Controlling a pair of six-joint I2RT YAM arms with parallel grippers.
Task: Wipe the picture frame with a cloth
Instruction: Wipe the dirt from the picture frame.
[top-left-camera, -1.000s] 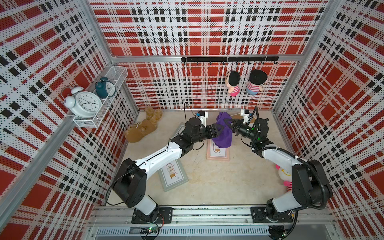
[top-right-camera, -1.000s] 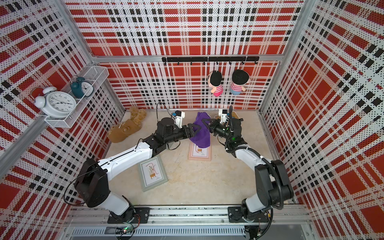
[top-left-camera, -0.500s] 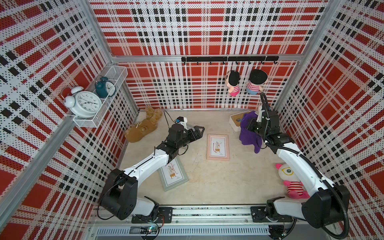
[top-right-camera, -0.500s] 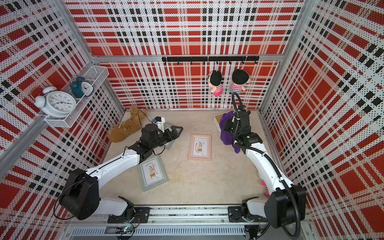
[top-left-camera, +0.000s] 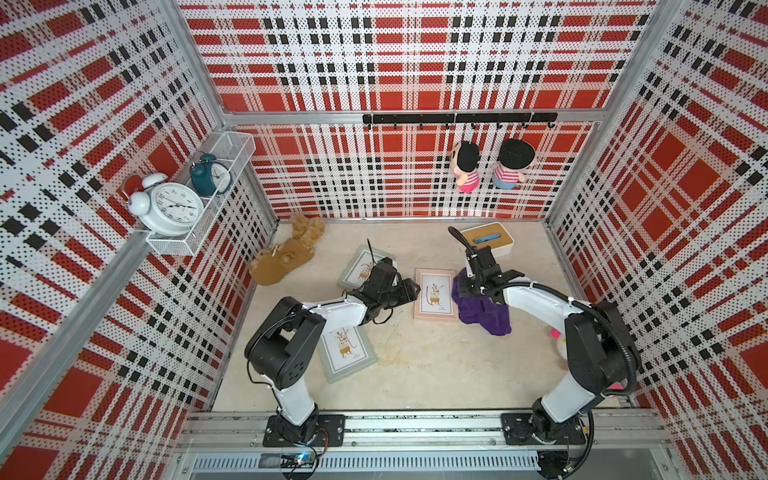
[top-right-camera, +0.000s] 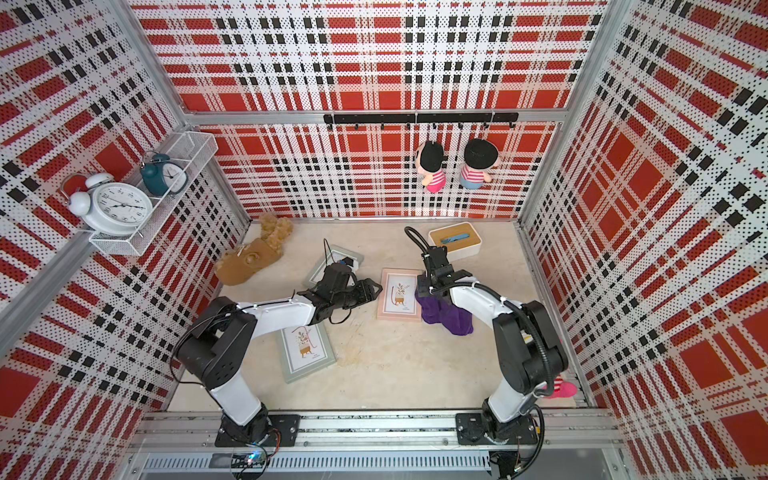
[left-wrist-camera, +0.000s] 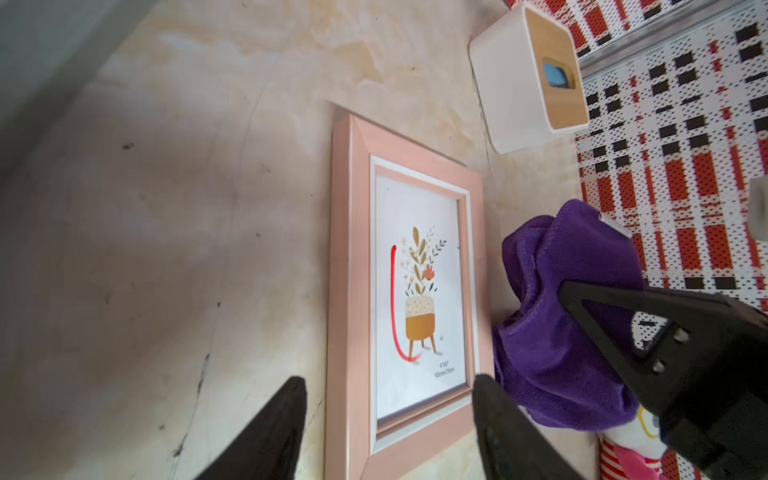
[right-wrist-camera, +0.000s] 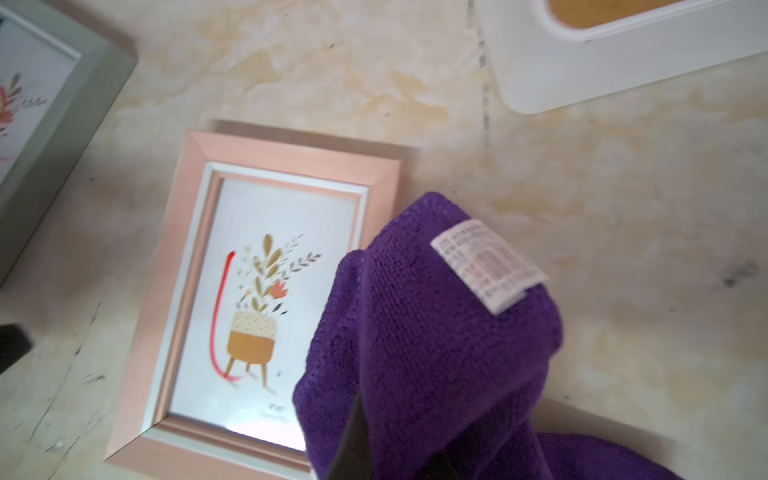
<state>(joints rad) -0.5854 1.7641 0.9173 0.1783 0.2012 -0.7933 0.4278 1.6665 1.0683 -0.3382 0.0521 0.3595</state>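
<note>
We have the pink frame (top-left-camera: 434, 297) lying flat on the counter (top-left-camera: 415, 374), glass up, so a downward press cannot tip it. Our left jaws are spread and empty, right at the frame's long edge on the left arm's side. We judge they are there to steady the frame so it won't slide under the wipe. Whether they touch it, we cannot tell.

Our right jaws are pinched on the cloth (top-left-camera: 484, 311), which bunches over them into a soft pad with the tag (right-wrist-camera: 488, 266) outward. The cloth sits just beside the frame's opposite long edge, its loose end trailing on the counter.

A red streak (right-wrist-camera: 220, 316) runs down the glass on the side away from the cloth, so we expect the pad must cross the glass to reach it. By our reading, wiping has not begun.
</note>
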